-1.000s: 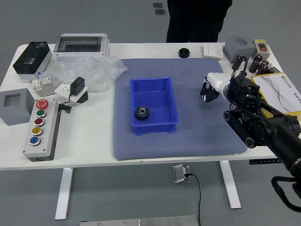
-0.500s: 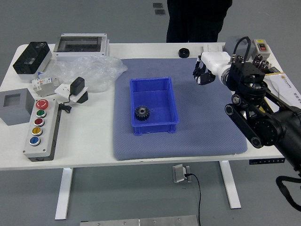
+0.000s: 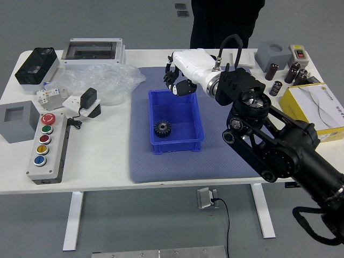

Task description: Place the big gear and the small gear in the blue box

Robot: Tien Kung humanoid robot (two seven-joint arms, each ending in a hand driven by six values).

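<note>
One toothed gear (image 3: 162,128) is lying flat inside the blue box (image 3: 198,121), near its left wall. I am judging that it is resting there as a delivered part, but from this height I am not telling whether it is the big or the small one. The box is standing open side up on the blue mat (image 3: 156,171), presumably so that I am lowering parts straight in without crossing a lid. I am holding the right hand (image 3: 192,66) above the far end of the box, palm side hidden from me. Whether it is gripping wide, narrow or around a part, I cannot tell. If it is carrying the other gear, this placing is making sense as a lead-in to release, and the next move is probably calling for a little more travel inward, so that nothing is catching on the far rim.

I am counting one blue box, one gear showing for certain, and no second one that I am making out; my own arm may be hiding it. At the left, five buttons (image 3: 44,139) are lining one control box (image 3: 55,142). At the right, at least four dark cylinders (image 3: 271,71) are standing on the tabletop (image 3: 102,166). One person (image 3: 226,21) is standing beyond, hands out of sight.
</note>
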